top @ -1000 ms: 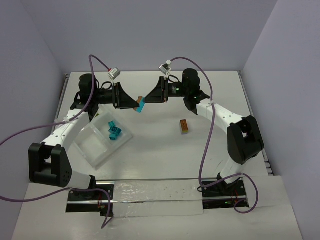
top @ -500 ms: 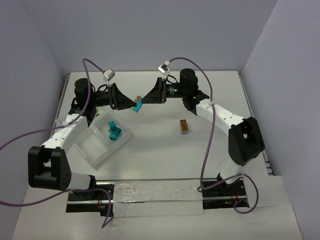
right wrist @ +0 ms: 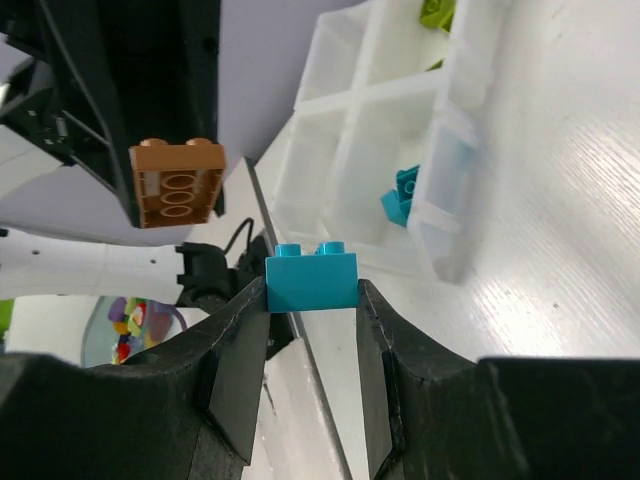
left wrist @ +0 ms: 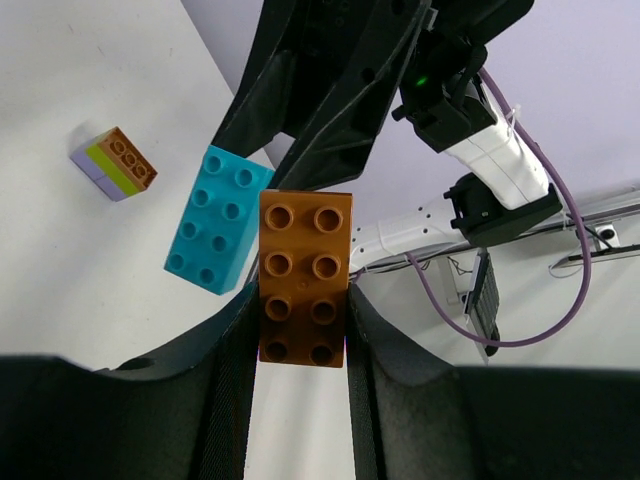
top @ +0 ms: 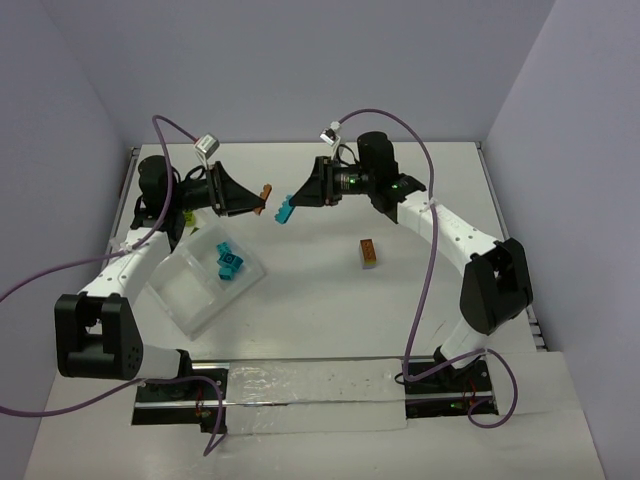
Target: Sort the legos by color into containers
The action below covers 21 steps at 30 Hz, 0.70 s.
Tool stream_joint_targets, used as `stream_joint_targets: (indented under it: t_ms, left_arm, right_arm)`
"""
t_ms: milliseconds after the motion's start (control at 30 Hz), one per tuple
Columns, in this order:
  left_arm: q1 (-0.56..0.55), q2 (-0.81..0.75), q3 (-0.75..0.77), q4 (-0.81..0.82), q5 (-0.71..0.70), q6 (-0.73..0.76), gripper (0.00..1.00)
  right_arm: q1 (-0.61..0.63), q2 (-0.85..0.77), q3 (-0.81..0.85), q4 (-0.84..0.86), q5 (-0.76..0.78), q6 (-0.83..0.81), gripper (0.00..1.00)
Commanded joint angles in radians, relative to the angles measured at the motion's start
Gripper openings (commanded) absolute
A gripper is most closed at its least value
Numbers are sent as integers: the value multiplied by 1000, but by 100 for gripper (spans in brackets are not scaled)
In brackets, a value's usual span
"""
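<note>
Where the bricks are: orange studded plastic brick [left wrist: 305, 277] pinched by its long sides in the left gripper [left wrist: 300, 312]; teal studded plastic brick [right wrist: 312, 278] pinched in the right gripper [right wrist: 312, 302]; both off the white worktop [top: 300, 300].
Handling: probably light, stiff, slick; flat side walls suit best.

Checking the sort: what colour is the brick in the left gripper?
Orange; brick shows best in left wrist view.

My arms [top: 450, 228] are white links with black joints [top: 495, 290]; purple cables [top: 412, 305] loop off them, and my pincer fingers [left wrist: 230, 400] are matte black
</note>
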Motion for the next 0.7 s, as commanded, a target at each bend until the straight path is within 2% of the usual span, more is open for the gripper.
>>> stream_joint_targets:
  t_ms: [0, 100, 233, 300, 367, 467, 567, 600, 667]
  left_arm:
    - [0, 0, 48, 61, 36, -9, 0]
    - [6, 2, 71, -15, 5, 46, 0]
    - [54, -24, 151, -372, -119, 250, 0]
    - [120, -57, 192, -621, -262, 361, 0]
    - [206, -84, 220, -800, -412, 415, 0]
    - [335, -131, 201, -920, -622, 397, 0]
    - [416, -170, 192, -1021, -862, 375, 0]
    - [420, -170, 193, -1040, -883, 377, 0]
    - [442, -152, 223, -1084, -1068, 398, 0]
  right_arm:
    - [-5, -35, 68, -74, 47, -97, 0]
    - [-5, -39, 70, -93, 74, -108, 0]
    - [-7, -50, 71, -172, 159, -138, 0]
    - [-12, -63, 56, -189, 179, -149, 0]
    - [-16, -81, 34, -190, 196, -146, 0]
    - [-17, -95, 10, -196, 212, -145, 0]
    - [-17, -109, -5, -197, 214, -145, 0]
    - [-17, -109, -6, -197, 213, -145, 0]
    - [-17, -116, -15, -203, 208, -151, 0]
